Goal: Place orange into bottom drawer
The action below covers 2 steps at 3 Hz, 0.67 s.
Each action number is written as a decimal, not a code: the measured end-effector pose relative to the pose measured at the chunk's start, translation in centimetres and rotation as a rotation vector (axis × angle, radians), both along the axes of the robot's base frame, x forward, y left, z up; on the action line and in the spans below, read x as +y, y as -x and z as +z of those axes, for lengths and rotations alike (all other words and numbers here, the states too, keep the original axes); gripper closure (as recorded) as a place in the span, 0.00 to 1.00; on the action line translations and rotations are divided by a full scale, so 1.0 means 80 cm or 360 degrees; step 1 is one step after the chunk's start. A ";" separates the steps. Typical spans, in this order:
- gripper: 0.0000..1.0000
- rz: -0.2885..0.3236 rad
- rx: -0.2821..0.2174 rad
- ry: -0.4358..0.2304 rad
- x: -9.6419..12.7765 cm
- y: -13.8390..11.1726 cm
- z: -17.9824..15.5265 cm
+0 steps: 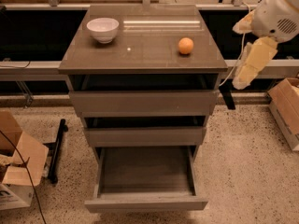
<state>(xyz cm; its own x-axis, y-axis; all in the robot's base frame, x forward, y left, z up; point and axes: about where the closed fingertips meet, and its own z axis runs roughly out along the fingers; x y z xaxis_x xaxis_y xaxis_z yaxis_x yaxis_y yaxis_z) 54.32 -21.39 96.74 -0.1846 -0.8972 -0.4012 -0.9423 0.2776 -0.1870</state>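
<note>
Counted one orange (186, 45) and one white bowl (103, 29) well apart on cabinet top (145, 57), three drawers (142, 102), bottom drawer (145, 171) pulled open, one gripper (250, 63) up beside cabinet's right, open and empty.

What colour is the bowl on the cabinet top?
The bowl is white, camera view; the pincer hangs beside the cabinet.

The gripper (247, 66) hangs off the right edge of the counter (149, 55), apart from it. The orange (186, 45) has bare surface all round it, and the white bowl (103, 29) stands well apart at the far left. The bottom drawer (145, 171) is pulled out and open from above. The middle drawer (145, 136) sits partly out, just above the bottom drawer's rear part.
</note>
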 end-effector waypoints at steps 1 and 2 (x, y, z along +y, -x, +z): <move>0.00 -0.0071 -0.0004 -0.0066 0.007 -0.001 -0.018; 0.00 -0.0183 -0.0112 -0.0219 0.015 -0.057 -0.041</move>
<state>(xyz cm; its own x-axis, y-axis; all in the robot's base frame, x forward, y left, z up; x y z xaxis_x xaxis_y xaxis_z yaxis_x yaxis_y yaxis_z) 58.86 -20.18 93.47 -0.2497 -0.8077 -0.5341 -0.8889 0.4100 -0.2044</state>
